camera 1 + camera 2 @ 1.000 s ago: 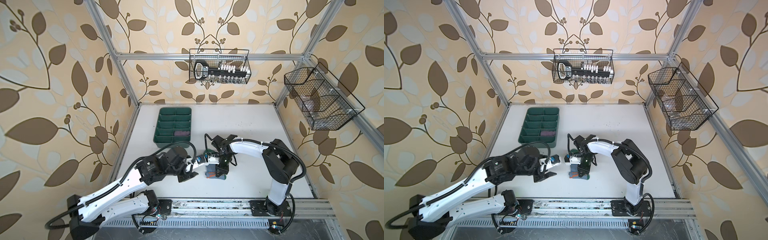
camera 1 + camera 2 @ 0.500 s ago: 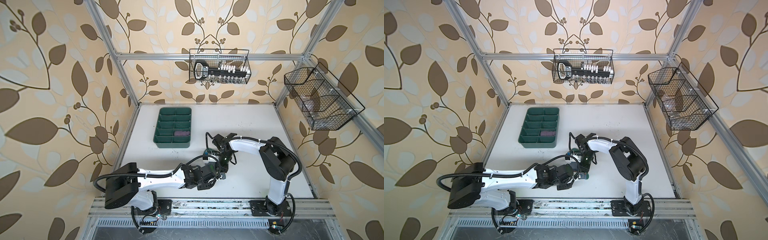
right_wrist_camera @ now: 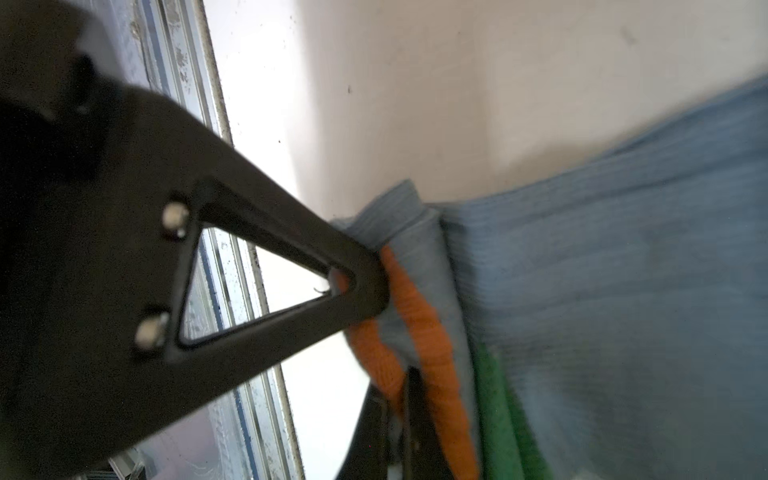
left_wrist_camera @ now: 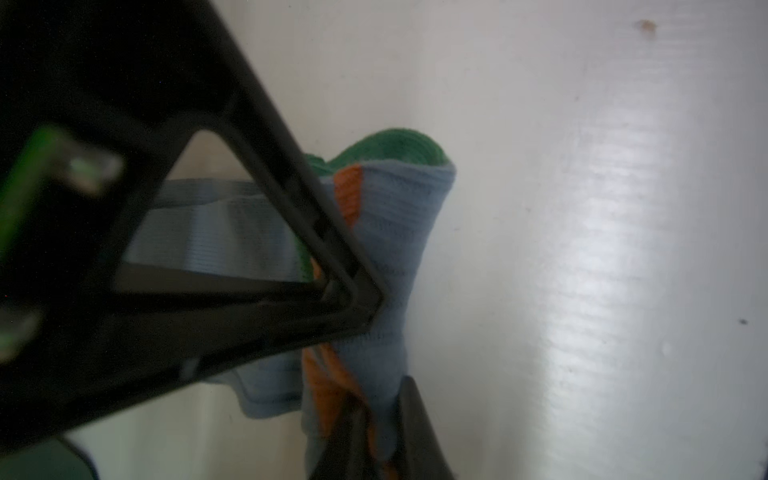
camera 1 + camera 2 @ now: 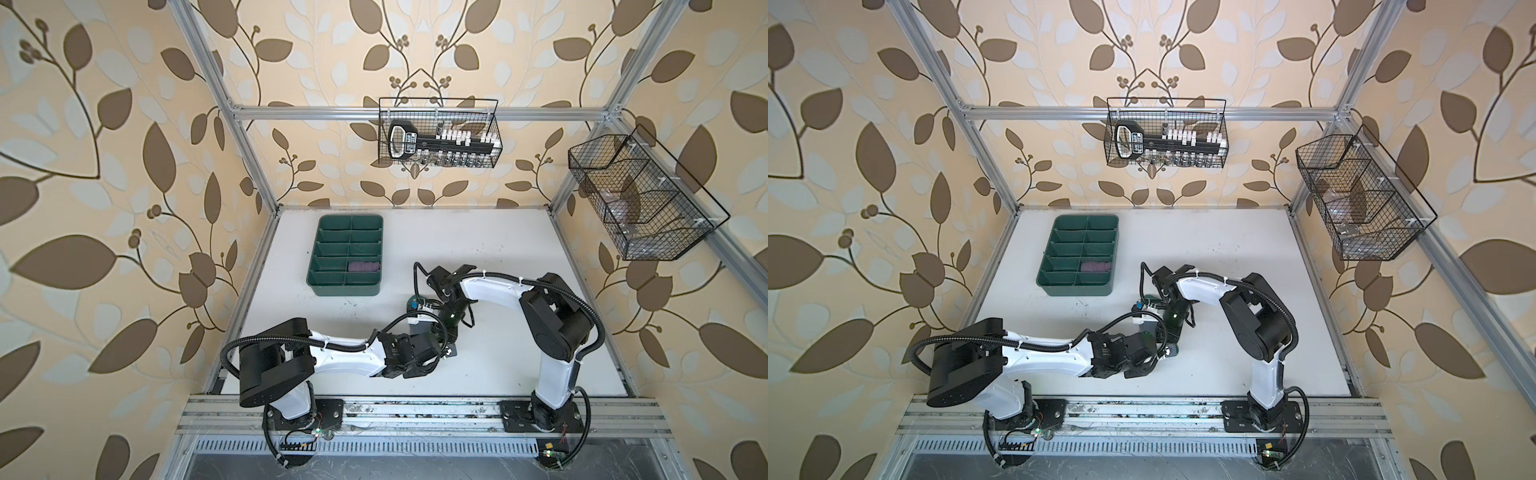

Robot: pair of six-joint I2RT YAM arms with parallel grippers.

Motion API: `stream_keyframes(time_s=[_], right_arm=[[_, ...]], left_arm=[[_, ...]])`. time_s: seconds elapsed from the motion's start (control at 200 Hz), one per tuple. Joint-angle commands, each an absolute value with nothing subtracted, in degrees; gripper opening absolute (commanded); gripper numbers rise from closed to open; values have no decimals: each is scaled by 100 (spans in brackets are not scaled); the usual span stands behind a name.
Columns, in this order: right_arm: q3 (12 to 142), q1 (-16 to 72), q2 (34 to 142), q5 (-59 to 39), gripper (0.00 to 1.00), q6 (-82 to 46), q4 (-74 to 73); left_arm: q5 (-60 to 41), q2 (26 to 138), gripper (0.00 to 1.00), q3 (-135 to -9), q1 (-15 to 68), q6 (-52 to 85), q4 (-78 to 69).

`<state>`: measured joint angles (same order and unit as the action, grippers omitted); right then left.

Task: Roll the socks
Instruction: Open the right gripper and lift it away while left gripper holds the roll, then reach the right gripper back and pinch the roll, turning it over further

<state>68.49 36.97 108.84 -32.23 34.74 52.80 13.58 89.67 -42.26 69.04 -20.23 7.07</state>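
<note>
Both claws are meeting on the grey-blue sock (image 4: 395, 232) around the middle of the white surface (image 5: 519, 257), in its near half, where the arms are hiding almost all of it in both top views. The left claw (image 4: 384, 357) is clamping shut on a bunched fold streaked with orange, with the green heel (image 4: 395, 145) poking out beyond it. The right claw (image 3: 388, 340) is pinching tight on the orange cuff (image 3: 432, 345), and the sock's broad blue body is stretching away from it. The two grips are sitting very close together. What looks to be the purple sock (image 5: 365, 266) is lying bundled in the green tray (image 5: 344, 289) at far left, in its right column, second compartment from the near end.

The step in hand appears to be turning this second sock into a roll. Doing it well probably means one claw anchoring the fabric while the other is carrying its fold over, with the cloth taut enough that the layers are stacking evenly rather than twisting. The knit is soft and stretchy, so a hard pull is likely to be dragging it out of shape or slipping it from a grip. With the fingers this crowded, short, low movements are looking safest, to avoid the claws knocking each other or catching only a single layer.
</note>
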Motion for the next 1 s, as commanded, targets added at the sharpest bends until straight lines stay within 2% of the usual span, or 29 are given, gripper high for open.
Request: stream_keyframes(time_s=[0.0,0.055,0.18,0.235,0.335,0.465,0.575,0.625,0.73,0.81,0.905,0.995], right_arm=[[6677,3647,10563,-3304,5,3531,4927],[6545,3592,10308,-3249,10,3423,4716],[6034,3314,9302,-2724,35,2975,3826],[5748,3125,8729,-2404,42,2739,3398],[5256,2602,7693,-1613,49,2099,2606],[4644,1747,6339,-768,49,1312,1854],[4116,1477,5194,-559,49,1387,1514],[3903,1492,4774,-877,49,1756,1508],[3510,1902,4069,-1300,47,2730,1778],[3319,2594,3840,-1128,47,3649,2213],[3112,3803,3820,-266,48,4468,2487],[2839,4886,3992,700,49,4794,2174]], left_arm=[[1175,9184,2,-4245,6904,-1799,744],[1117,9147,0,-4242,6893,-1789,777],[804,9032,0,-4257,6809,-1773,916],[553,9005,0,-4317,6715,-1793,1056],[-204,9021,0,-4540,6429,-1839,1441],[-1514,9319,0,-5119,5842,-1922,2274],[-2395,9681,0,-5579,5398,-2101,2942],[-2736,9868,0,-5796,5220,-2190,3230],[-3292,10292,0,-6247,4881,-2345,3855],[-3537,10479,0,-6420,4677,-2341,3968],[-3574,10490,0,-6438,4513,-2248,3912],[-3533,10477,0,-6460,4406,-2215,3914]])
